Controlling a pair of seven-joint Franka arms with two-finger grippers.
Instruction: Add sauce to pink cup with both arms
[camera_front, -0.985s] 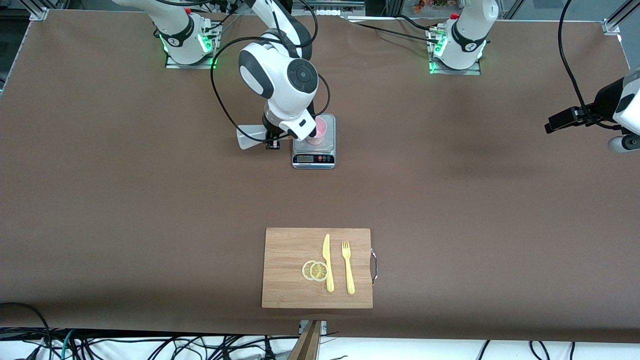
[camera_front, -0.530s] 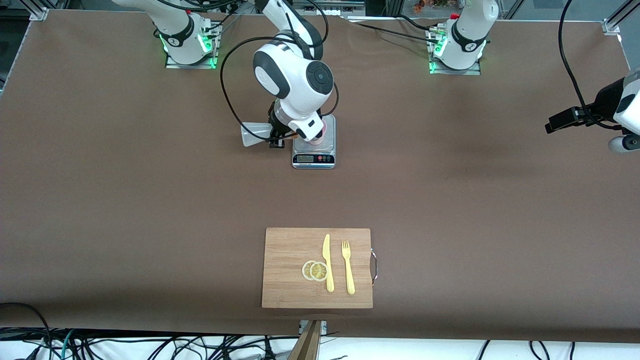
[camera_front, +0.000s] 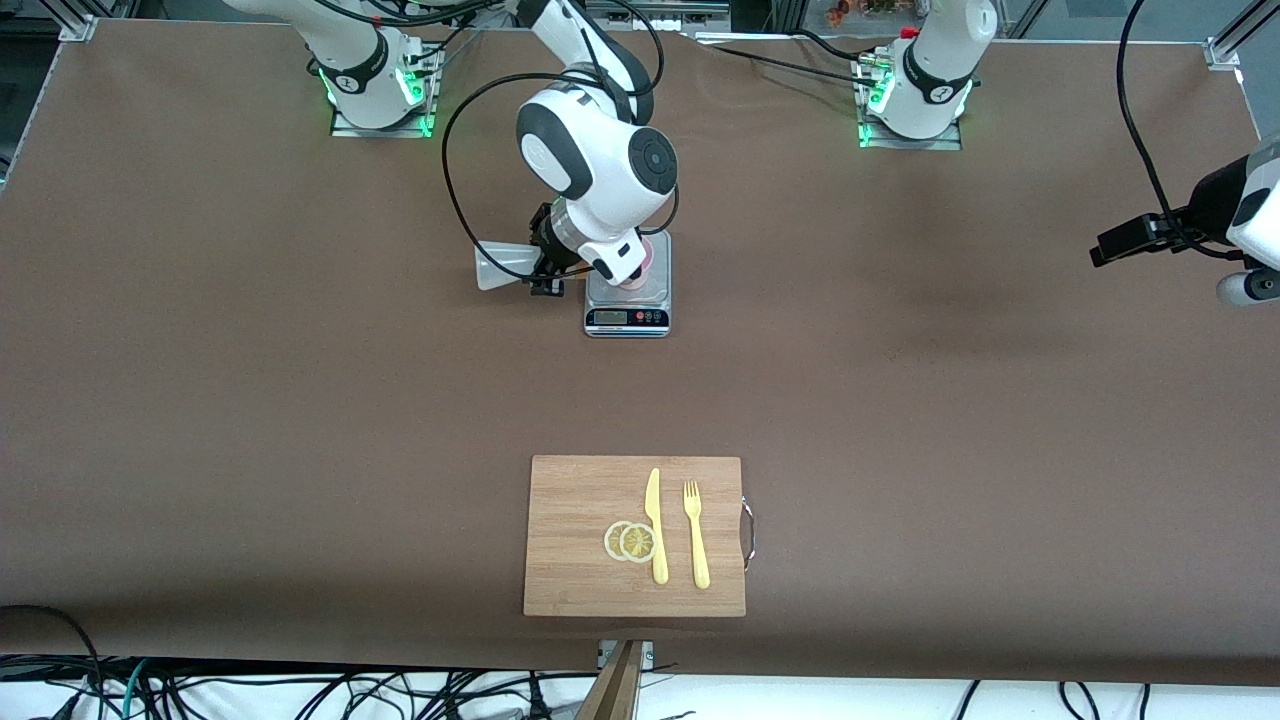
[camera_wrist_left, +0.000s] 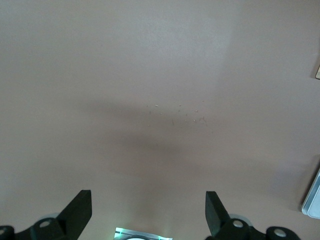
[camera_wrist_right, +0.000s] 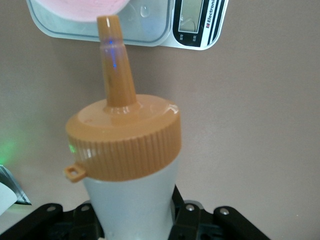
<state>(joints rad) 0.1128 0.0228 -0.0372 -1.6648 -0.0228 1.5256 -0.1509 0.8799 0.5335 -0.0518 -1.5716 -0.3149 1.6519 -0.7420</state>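
Sauce bottle (camera_wrist_right: 131, 165) sat clamped in the right gripper (camera_front: 548, 268) just above centre of the front view, tipped on its side with the whitish base pointing away from the scale and the orange nozzle (camera_wrist_right: 116, 65) aimed at the pink cup (camera_front: 640, 265). Over the last second the right arm had turned its wrist slightly over the kitchen scale (camera_front: 627, 300), keeping the nozzle near the cup's rim; in the right wrist view the tip reached the pink edge at the top of the frame. That suggested pouring was about to begin, though no sauce was visible leaving the nozzle. The cup stood on the scale, largely hidden by the wrist. The left gripper (camera_wrist_left: 147, 212) waited at the right edge of the front view, fingers spread wide and empty over bare table (camera_front: 900, 400). The cutting board (camera_front: 580, 500) with lemon slices (camera_front: 630, 541), knife (camera_front: 655, 525) and fork (camera_front: 696, 533) lay untouched at lower centre
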